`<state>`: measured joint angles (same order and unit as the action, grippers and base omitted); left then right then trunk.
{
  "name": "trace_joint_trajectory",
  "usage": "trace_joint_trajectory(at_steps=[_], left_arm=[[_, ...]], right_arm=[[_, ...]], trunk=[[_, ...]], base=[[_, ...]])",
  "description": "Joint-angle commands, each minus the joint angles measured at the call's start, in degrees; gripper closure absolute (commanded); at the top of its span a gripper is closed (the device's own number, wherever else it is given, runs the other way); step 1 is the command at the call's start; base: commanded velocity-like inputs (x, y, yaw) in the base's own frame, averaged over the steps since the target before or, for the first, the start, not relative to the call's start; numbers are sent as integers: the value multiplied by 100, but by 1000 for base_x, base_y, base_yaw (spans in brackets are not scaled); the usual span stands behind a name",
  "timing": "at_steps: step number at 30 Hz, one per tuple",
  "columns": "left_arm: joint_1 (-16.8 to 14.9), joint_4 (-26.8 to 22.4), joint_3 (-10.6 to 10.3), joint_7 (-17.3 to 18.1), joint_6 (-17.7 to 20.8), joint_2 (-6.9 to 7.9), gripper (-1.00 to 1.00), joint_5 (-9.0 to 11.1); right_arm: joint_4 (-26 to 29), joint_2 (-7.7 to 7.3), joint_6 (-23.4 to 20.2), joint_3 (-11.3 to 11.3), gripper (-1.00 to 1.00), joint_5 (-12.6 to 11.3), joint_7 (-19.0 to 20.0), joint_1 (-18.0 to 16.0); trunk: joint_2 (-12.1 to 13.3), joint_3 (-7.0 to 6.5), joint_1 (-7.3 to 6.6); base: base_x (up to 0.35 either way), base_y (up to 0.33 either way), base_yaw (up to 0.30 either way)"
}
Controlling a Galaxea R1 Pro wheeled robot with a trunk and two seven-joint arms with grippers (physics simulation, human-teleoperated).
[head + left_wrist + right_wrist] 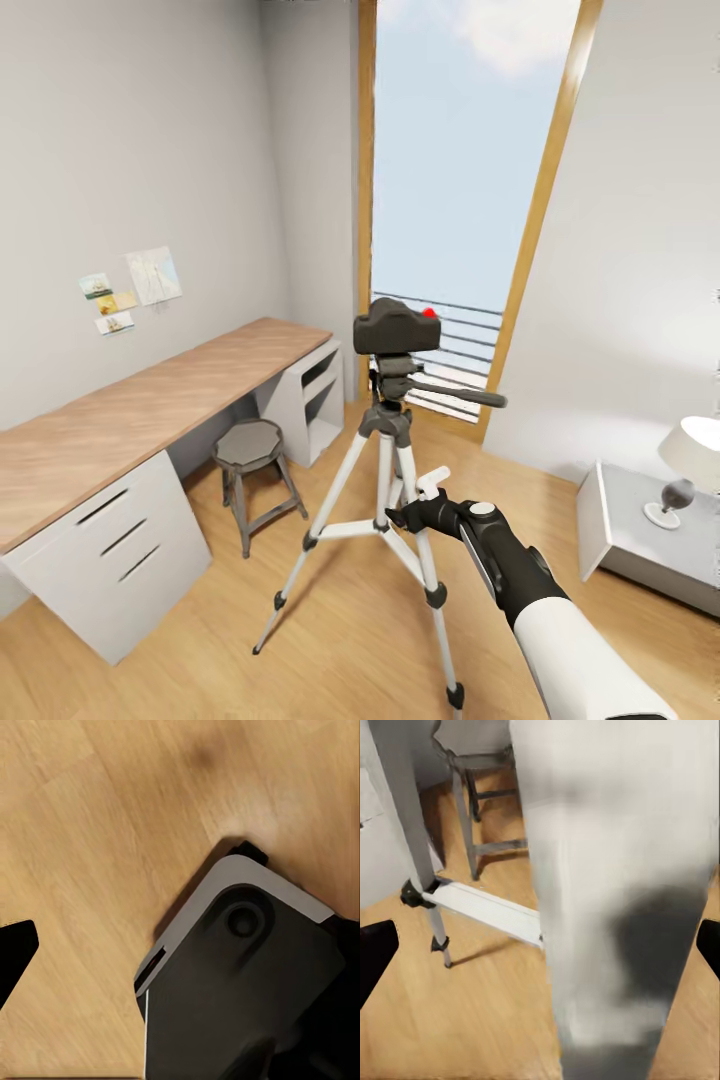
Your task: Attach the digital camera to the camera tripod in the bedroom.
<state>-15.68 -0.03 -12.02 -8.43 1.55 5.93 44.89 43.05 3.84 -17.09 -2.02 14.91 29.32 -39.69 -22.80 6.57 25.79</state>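
The black digital camera, with a red dot on top, sits on the head of the camera tripod. The tripod stands on the wood floor in front of the window, its pan handle pointing right. My right gripper is low beside the tripod's centre, level with the leg braces. In the right wrist view the right gripper is open, with a blurred silver tripod leg close between its fingers. The left gripper hangs open over the floor beside my dark grey base.
A wood-topped white desk runs along the left wall. A grey stool stands by it, just left of the tripod. A white nightstand with a lamp is at the right. The tall window is behind.
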Motion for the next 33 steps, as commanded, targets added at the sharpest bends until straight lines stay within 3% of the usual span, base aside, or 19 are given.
trace_joint_trajectory(at_steps=[1,20,33], left_arm=[[-5,0,-48,-16,17,-4,-100,36],[-5,3,-48,-12,21,-21,-100,36],[-5,3,-46,-17,21,-38,-100,37]], right_arm=[[11,2,-23,8,-100,50,30,-3],[22,-5,-18,21,-100,39,5,-3],[60,-9,18,41,-100,38,-28,-3]], trunk=[[-12,12,0],[-12,12,0],[-12,12,0]], base=[[-303,0,0],[-93,0,0],[-300,0,0]])
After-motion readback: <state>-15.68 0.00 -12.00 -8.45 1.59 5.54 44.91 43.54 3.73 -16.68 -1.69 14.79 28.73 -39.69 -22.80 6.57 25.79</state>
